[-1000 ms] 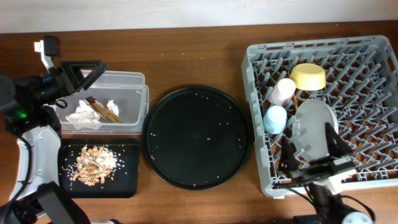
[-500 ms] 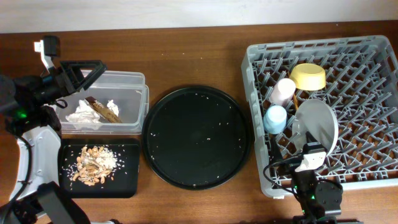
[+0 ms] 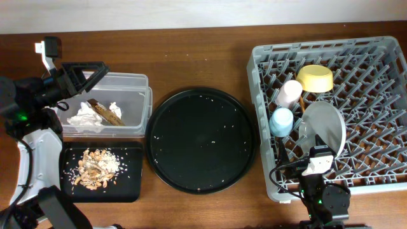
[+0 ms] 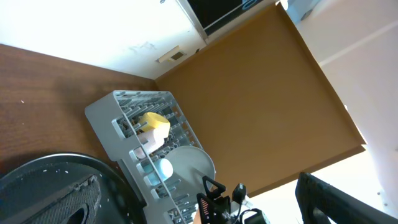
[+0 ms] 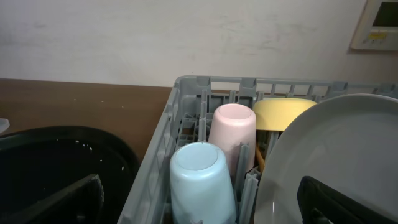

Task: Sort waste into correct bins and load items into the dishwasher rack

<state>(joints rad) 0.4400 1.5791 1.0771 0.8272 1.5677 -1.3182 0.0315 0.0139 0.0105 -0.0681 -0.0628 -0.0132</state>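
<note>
Left hand [image 3: 94,77] is spread wide with nothing in it, hanging over the back left corner of the clear plastic rectangular tub [image 3: 130,81], arm folded up at the table's [image 3: 191,51] left edge. Right hand [image 5: 199,186] is gaping and empty too, sitting low at the near edge of the big grey plastic lattice rack [image 3: 381,57].

Count in the rack:
- two cups, one small blue cup [image 3: 280,122] and one small pink cup [image 3: 290,93]
- one yellow bowl [image 3: 315,77]
- one pale grey-green round plate [image 3: 325,124], propped on edge

The tub has one crumpled white paper napkin [image 3: 82,117] and one brown-and-gold wrapper [image 3: 107,112]. The flat black rectangular tray [image 3: 130,191] holds one heap of beige food scraps [image 3: 95,166].
</note>
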